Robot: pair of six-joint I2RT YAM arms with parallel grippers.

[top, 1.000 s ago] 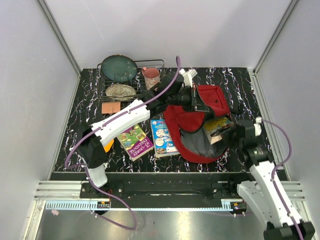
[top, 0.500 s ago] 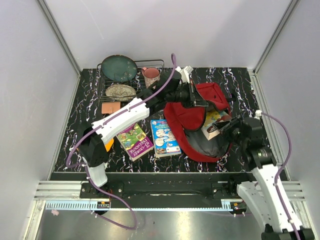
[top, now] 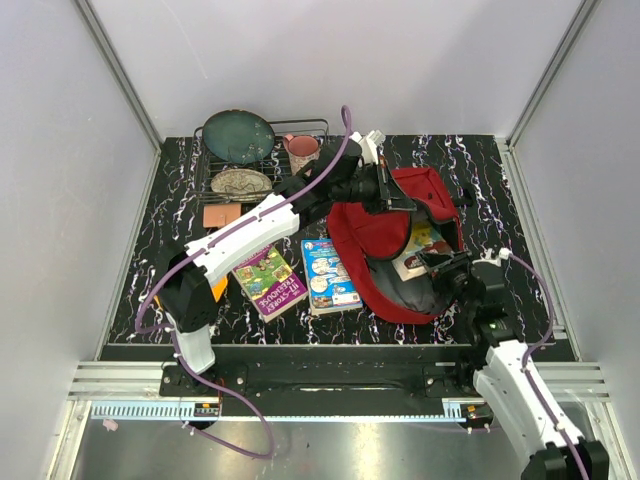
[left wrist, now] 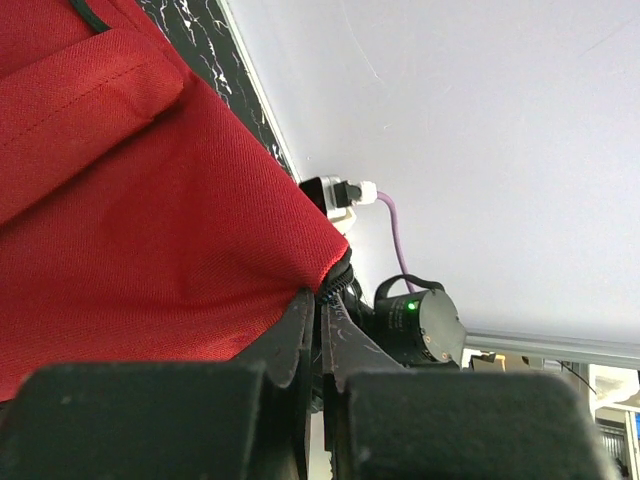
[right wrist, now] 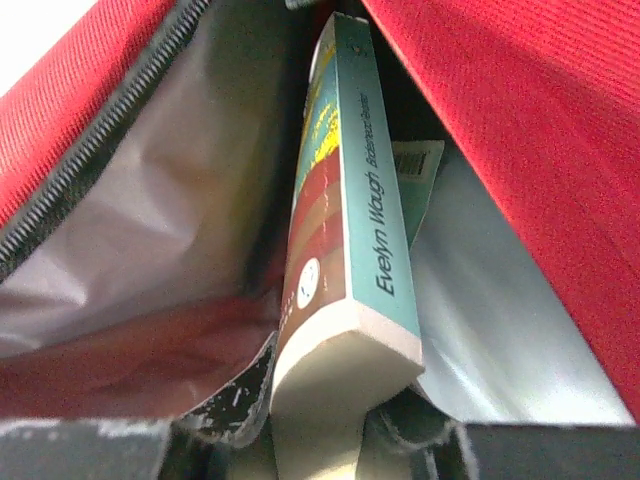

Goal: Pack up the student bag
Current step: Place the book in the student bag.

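Student bag (top: 372, 238) lying open on the table (top: 180, 215), just right of two children's books (top: 328, 272).
Pinched shut on its zip edge with the left gripper (left wrist: 320, 325); clamped around an Evelyn Waugh paperback (right wrist: 345, 200) with the right gripper (right wrist: 325, 415), inside the grey-lined opening.

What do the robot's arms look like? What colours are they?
The left arm and right arm have white shells and black joints. A purple cable loops along each. The left gripper and right gripper are black, each with two flat fingers.

The right end effector (right wrist: 322, 425) grips a paperback (right wrist: 345, 250) (spine reads Evelyn Waugh) inside the open student bag (right wrist: 520, 130).
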